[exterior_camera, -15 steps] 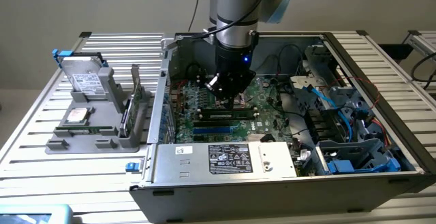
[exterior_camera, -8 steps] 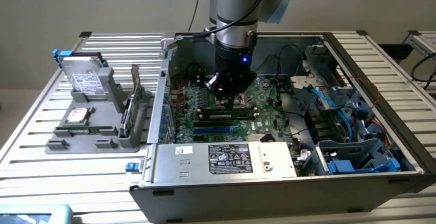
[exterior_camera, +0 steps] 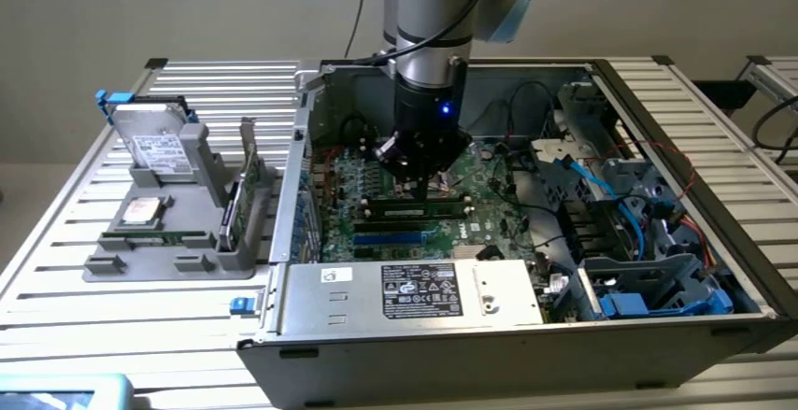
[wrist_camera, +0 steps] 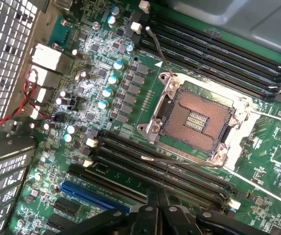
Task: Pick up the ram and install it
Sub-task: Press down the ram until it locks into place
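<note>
The desk [exterior_camera: 50, 270] carries an open computer case [exterior_camera: 698, 242], laid on its side so the motherboard [exterior_camera: 374, 186] faces up for access. At the case's nine o'clock, a grey fixture [exterior_camera: 187, 242] holds spare parts upright for picking. The arm stands over the board with its tool [exterior_camera: 421, 178] low above the memory slots [wrist_camera: 145, 161], fingers together and gripping nothing visible. The ram [exterior_camera: 416, 212] lies seated in a slot at the tool's six o'clock, judged already installed. The CPU socket [wrist_camera: 197, 122] sits open.
</note>
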Controlling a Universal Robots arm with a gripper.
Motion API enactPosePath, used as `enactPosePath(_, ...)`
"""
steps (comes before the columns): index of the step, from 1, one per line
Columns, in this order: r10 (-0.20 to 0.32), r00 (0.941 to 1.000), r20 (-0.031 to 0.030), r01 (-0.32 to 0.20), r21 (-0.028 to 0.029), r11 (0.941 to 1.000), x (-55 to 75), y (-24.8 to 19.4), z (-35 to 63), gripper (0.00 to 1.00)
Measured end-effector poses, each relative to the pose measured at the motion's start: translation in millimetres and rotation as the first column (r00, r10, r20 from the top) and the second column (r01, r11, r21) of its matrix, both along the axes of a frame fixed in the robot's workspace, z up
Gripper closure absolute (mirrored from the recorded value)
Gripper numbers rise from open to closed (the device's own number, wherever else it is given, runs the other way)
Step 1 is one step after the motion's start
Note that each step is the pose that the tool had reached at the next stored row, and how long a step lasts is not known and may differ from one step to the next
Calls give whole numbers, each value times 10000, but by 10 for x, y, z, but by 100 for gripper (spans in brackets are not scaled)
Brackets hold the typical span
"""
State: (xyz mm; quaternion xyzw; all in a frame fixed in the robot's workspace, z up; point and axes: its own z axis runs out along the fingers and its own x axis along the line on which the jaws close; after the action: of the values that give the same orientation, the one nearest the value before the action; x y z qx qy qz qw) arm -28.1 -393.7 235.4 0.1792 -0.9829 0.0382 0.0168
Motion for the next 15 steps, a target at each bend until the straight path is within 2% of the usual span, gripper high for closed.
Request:
enactPosePath(7, -747, 9972, 77, 747, 4, 9972, 0, 0, 0, 89)
enactPosePath(15, -1502, 9885, 204, 1502, 19, 9887, 0, 0, 0, 89)
